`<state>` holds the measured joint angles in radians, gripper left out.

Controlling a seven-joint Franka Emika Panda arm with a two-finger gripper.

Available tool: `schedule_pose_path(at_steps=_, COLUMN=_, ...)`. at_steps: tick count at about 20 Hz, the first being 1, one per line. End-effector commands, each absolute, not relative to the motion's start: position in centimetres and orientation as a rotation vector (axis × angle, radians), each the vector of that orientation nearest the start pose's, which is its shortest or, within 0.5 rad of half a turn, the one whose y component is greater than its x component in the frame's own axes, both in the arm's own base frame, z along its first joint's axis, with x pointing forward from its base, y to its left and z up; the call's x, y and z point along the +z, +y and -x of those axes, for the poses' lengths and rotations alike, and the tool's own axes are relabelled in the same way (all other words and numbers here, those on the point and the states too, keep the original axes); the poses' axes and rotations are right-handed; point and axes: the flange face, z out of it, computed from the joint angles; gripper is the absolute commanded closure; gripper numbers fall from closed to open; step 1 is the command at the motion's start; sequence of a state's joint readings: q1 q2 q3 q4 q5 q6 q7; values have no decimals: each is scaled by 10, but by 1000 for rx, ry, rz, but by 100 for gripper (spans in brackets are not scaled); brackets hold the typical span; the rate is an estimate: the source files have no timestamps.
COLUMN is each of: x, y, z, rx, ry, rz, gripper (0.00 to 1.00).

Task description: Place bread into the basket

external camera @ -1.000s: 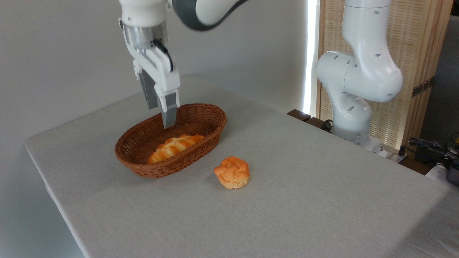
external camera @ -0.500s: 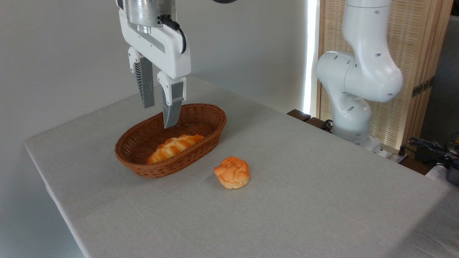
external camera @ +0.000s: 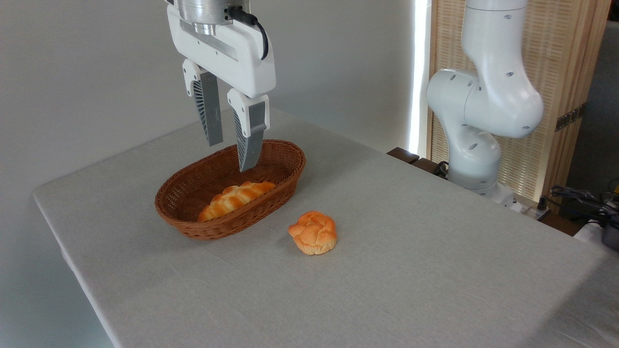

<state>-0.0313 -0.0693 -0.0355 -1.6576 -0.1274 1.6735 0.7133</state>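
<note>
1. One grey cloth-covered surface fills most of the view, with a white wall behind it.
2. White arm stands at the right far edge, its base beside a slatted wooden screen.
3. Tool hangs above the far half of the basket, fingers pointing down, spread apart and grasping nothing.
4. Basket, oval and reddish-brown, sits left of centre on the surface.
5. Bread, a long braided loaf, lies inside the basket along its near side, clear of the tool.
6. Bun, round and knotted, rests on the surface just right of the basket, near but not touching it.
</note>
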Motion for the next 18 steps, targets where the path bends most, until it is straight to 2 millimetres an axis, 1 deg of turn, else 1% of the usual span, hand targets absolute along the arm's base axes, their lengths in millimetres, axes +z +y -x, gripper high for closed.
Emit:
schedule_pose_path(at_steps=1, x=632, y=-56, z=-543, rx=-131, ry=1216, rz=2975, gripper=0)
schedule_pose_path(at_steps=2, x=636, y=-55, z=-544, rx=-144, ry=1206, rz=2975, gripper=0)
schedule_pose_path(at_steps=4, x=637, y=-59, z=-547, rx=-131, ry=1204, rz=2978, gripper=0)
schedule_pose_path(at_steps=9, x=645, y=-41, z=-547, rx=-138, ry=1165, rz=2986, gripper=0)
schedule_pose_path(at_steps=11, x=645, y=-40, z=-546, rx=-124, ry=1165, rz=2989, gripper=0)
schedule_pose_path(at_steps=14, x=643, y=-34, z=-546, rx=-76, ry=1147, rz=2933, gripper=0)
schedule_pose_path(at_steps=18, x=640, y=-34, z=-548, rx=-63, ry=1135, rz=2934, gripper=0)
